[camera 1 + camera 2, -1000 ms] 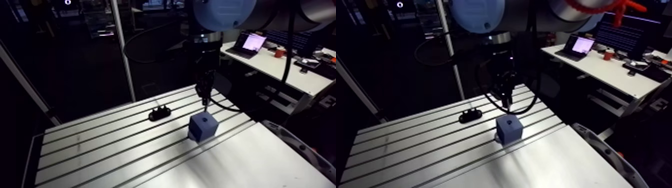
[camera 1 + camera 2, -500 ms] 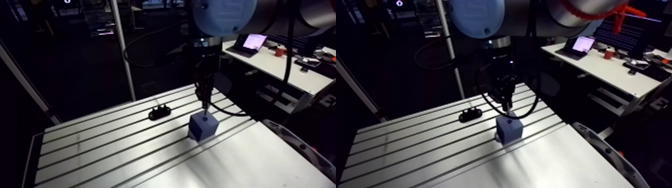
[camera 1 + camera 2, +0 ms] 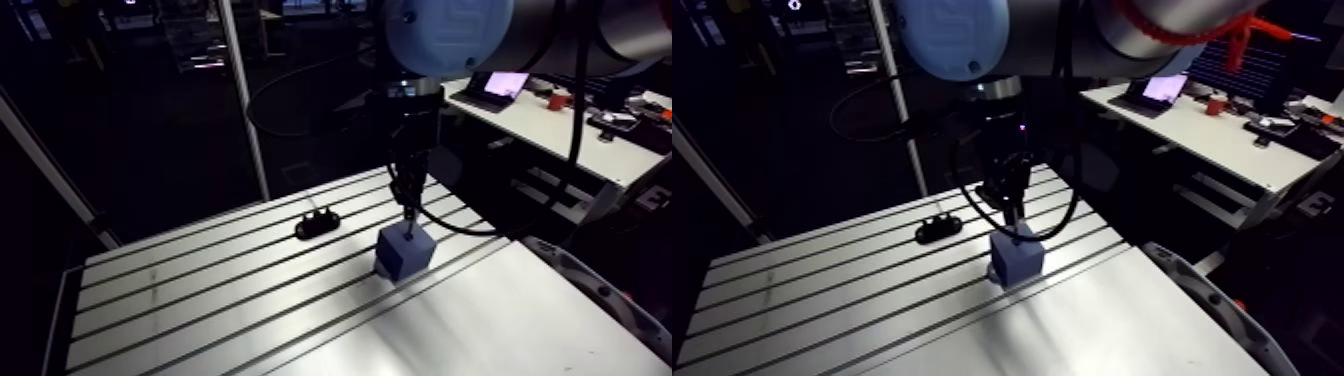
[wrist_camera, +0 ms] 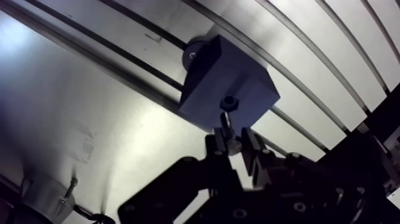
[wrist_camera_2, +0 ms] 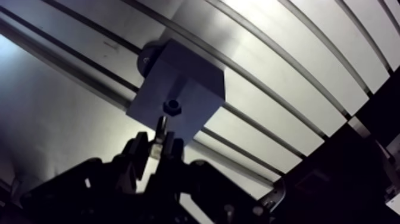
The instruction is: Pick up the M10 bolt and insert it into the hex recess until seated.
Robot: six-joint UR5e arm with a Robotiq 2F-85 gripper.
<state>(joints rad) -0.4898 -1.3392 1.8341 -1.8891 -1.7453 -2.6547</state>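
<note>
A blue-grey cube block (image 4: 238,74) stands on the slotted table (image 4: 107,119), with a dark hex recess (image 4: 229,103) in its top face. My gripper (image 4: 234,143) hangs straight above the block and is shut on the M10 bolt (image 4: 225,123). The bolt points down, its thin shank showing between the fingers. Its lower end is just above the hex recess, not yet in it. In the arm view the gripper (image 3: 408,195) comes down towards the block (image 3: 404,255).
A small black fixture (image 3: 318,224) lies on the table behind and to the left of the block. A round fastener (image 4: 191,55) shows at the block's left side. The table's right edge has a curved dark rail (image 3: 590,290).
The gripper has come down with the bolt, from a little above the block to just above the block's top face. The block and the black fixture stay put.
</note>
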